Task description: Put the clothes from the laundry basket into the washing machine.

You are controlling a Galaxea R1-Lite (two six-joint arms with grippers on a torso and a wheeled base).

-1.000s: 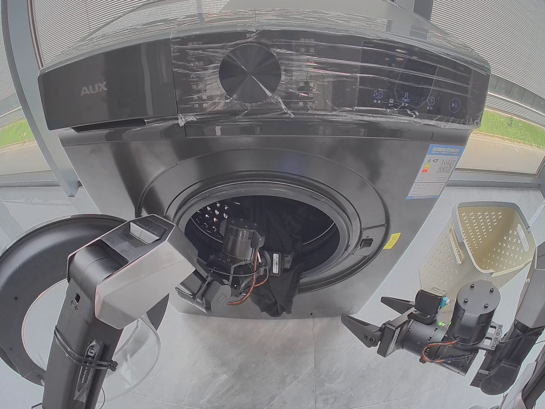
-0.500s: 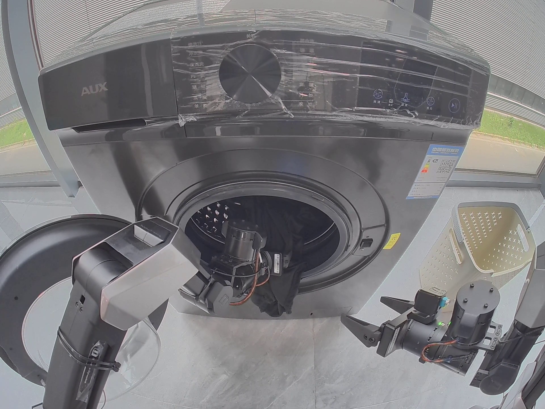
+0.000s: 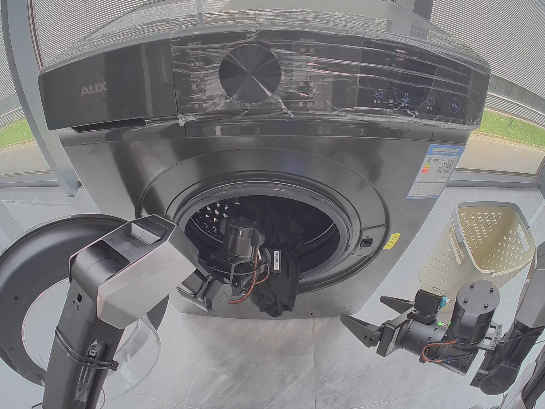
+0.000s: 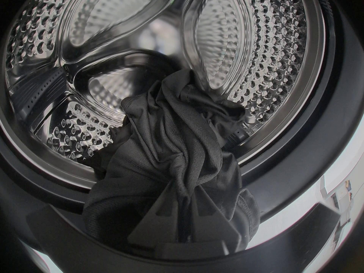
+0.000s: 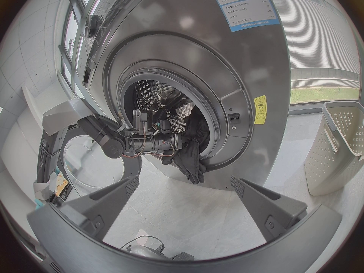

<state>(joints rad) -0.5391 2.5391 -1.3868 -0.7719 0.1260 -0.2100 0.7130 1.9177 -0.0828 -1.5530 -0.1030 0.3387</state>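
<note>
My left hand (image 4: 184, 205) pinches the black garment (image 4: 170, 145) at the mouth of the washing machine (image 3: 272, 143), the cloth draped over its door rim. My right hand (image 3: 363, 312) hangs spread before the machine's lower right; the laundry basket (image 3: 488, 240) stands to its right.

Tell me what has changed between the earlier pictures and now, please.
The left gripper, open before, has closed on the black crumpled garment at the mouth of the grey front-loading washing machine; it shifted slightly to the right and came back; the hanging cloth barely stirred. Nothing was let go. The open right gripper, the cream perforated plastic laundry basket and the round open door stayed as they were.
</note>
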